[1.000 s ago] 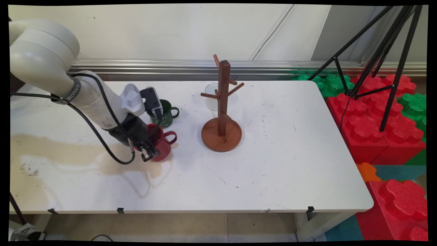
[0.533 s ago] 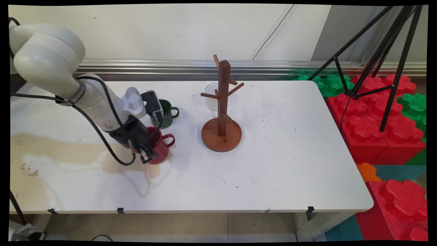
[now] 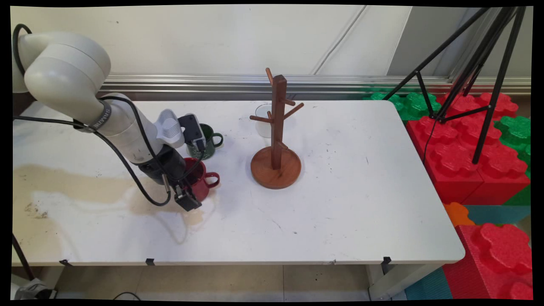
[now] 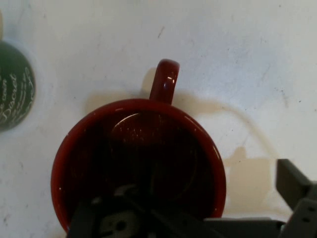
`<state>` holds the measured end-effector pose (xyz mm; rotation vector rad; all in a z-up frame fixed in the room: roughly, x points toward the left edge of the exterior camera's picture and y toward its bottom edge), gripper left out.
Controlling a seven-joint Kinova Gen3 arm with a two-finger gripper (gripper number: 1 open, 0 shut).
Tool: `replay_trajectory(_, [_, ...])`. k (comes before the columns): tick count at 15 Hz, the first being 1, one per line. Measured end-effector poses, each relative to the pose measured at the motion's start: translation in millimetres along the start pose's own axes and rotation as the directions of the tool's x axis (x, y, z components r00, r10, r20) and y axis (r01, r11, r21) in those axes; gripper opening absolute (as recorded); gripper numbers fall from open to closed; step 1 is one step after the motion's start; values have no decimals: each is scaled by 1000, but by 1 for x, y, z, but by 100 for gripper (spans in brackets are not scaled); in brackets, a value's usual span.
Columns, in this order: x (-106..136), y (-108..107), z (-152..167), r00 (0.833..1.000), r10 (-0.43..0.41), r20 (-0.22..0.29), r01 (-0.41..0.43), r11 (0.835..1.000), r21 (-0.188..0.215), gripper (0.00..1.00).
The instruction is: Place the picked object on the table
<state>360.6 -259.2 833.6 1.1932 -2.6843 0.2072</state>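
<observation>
A red mug point(image 3: 205, 183) stands upright on the white table point(image 3: 340, 204) at the left, its handle pointing right. My gripper point(image 3: 190, 194) reaches down over the mug's near left side and is open. One finger is inside the mug point(image 4: 141, 106) and the other finger point(image 4: 293, 184) is outside it, a gap away from the wall, so the jaws straddle the rim without pinching it. A dark green mug point(image 3: 209, 138) point(image 4: 12, 91) stands just behind the red one.
A wooden mug tree point(image 3: 276, 165) with bare pegs stands mid-table, a clear glass cup point(image 3: 262, 123) behind it. A brown spill stain point(image 3: 85, 187) spreads across the table's left part. A black tripod point(image 3: 488, 63) and red and green foam blocks point(image 3: 467, 153) stand beyond the right edge.
The fingers were closed on the red mug's wall and have now spread apart, the outer one swinging out toward the table's front. The mug has settled slightly lower and nearer.
</observation>
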Motion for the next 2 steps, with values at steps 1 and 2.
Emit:
replay_trajectory(1, [0, 0, 0, 1000, 1, -1, -1, 1000, 1, 100])
replay_trajectory(2, [0, 0, 0, 1000, 5, -5, -5, 1000, 2, 100])
